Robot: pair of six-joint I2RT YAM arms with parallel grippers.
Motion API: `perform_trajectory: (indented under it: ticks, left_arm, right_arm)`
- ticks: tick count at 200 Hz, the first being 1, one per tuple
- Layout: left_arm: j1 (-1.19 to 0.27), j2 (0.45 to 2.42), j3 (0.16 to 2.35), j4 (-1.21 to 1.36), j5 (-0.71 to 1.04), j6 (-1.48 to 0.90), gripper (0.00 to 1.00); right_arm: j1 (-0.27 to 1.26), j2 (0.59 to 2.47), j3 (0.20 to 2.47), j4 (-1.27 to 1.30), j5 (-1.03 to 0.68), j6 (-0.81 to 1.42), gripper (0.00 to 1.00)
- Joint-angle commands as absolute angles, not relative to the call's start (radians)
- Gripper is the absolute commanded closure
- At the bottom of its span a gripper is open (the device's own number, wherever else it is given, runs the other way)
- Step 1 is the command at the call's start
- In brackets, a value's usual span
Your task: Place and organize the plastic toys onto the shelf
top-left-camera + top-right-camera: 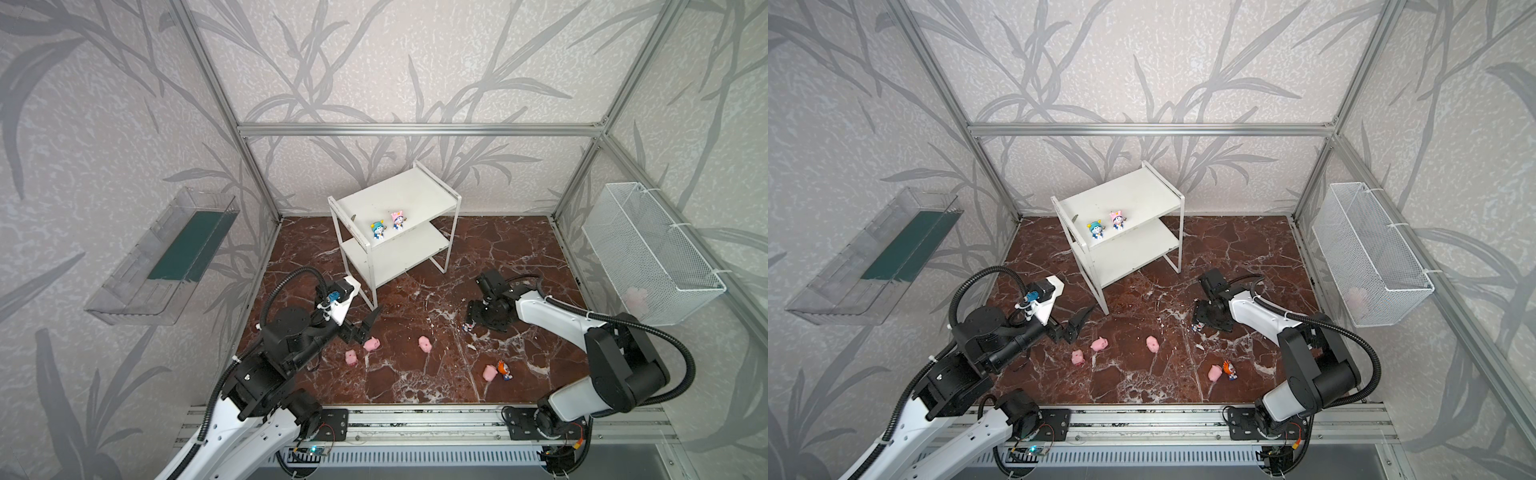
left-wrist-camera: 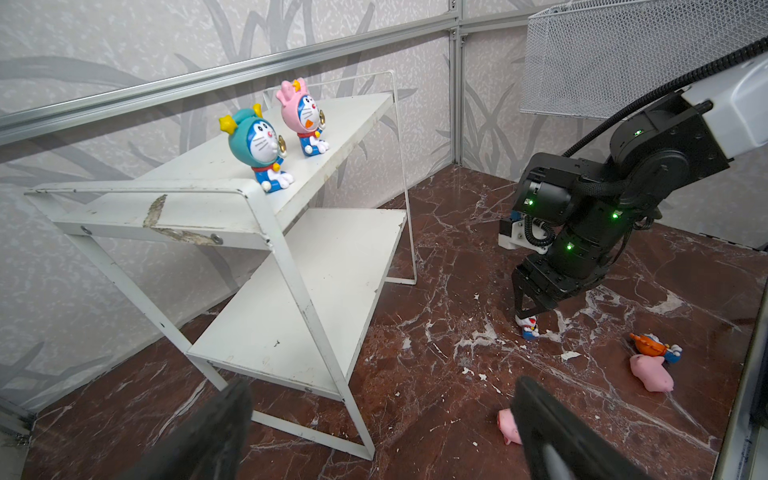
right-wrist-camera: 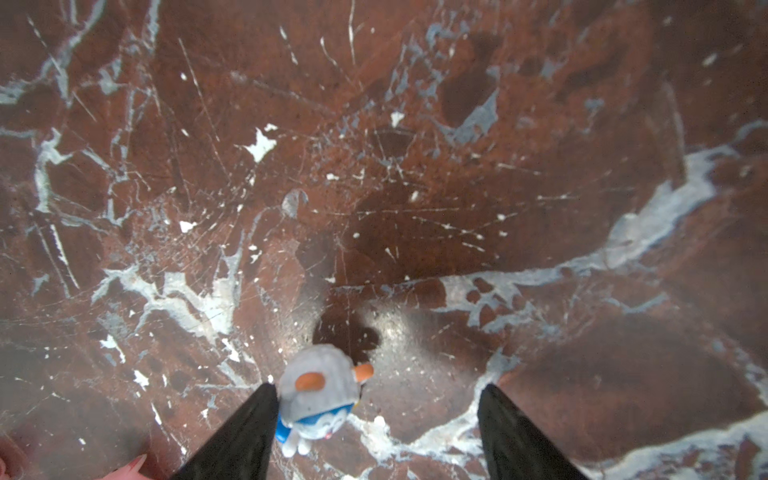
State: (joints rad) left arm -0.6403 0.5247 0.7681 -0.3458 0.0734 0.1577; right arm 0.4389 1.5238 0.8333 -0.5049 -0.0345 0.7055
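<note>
Operator: Pigs lie nearest us. One pig (image 1: 489, 372) touches the orange-hat figurine (image 1: 504, 369), which is toppled on the worktop (image 1: 415, 382). The other pigs (image 1: 351, 357) are scattered toward the left.

Observer: How do we expect these to handle?

Operator: We judge them all light. The figurines look like hard, glossy plastic, so stiff and probably slippery. Each has a big round head over a small body, so a nudge should tip them. We would pinch across the sides of the head, not the feet. The pigs are rounded, and we cannot tell whether they give under pressure.

Observer: And the fingers?

Operator: The left gripper (image 1: 365, 326) hovers with its fingers spread wide and empty, high above the worktop. Farther in, the right gripper (image 3: 376, 388) points down with its fingers apart, straddling the upright white-hat figurine (image 3: 318, 386). One finger is right against the hat and the other is well clear. We would centre before closing, or the toy may skid.

Observer: Farthest back?

Operator: The shelf (image 1: 395, 195). Its top board carries the teal-hat figurine (image 1: 378, 230) and the pink-hat figurine (image 1: 398, 220), upright side by side near the front edge. We see nothing on the lower board.
</note>
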Motion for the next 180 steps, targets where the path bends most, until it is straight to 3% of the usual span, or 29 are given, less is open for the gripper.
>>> perform_trajectory:
  ticks: [1,57,118,180]
  left_arm:
    - [-0.638,0.528,0.761,-0.336,0.084,0.167,0.01]
    - [-0.637,0.532,0.762,-0.336,0.083,0.167,0.01]
    - [-0.637,0.533,0.761,-0.336,0.079,0.169,0.01]
    - [-0.637,0.536,0.761,-0.336,0.079,0.169,0.01]
  right_arm:
    - [0.434,1.55,0.847,-0.524,-0.022,0.7,0.24]
    - [0.434,1.608,0.878,-0.508,-0.037,0.674,0.26]
    - [0.474,1.683,0.928,-0.441,-0.133,0.644,0.47]
    - [0.562,1.698,0.996,-0.414,-0.134,0.61,0.48]
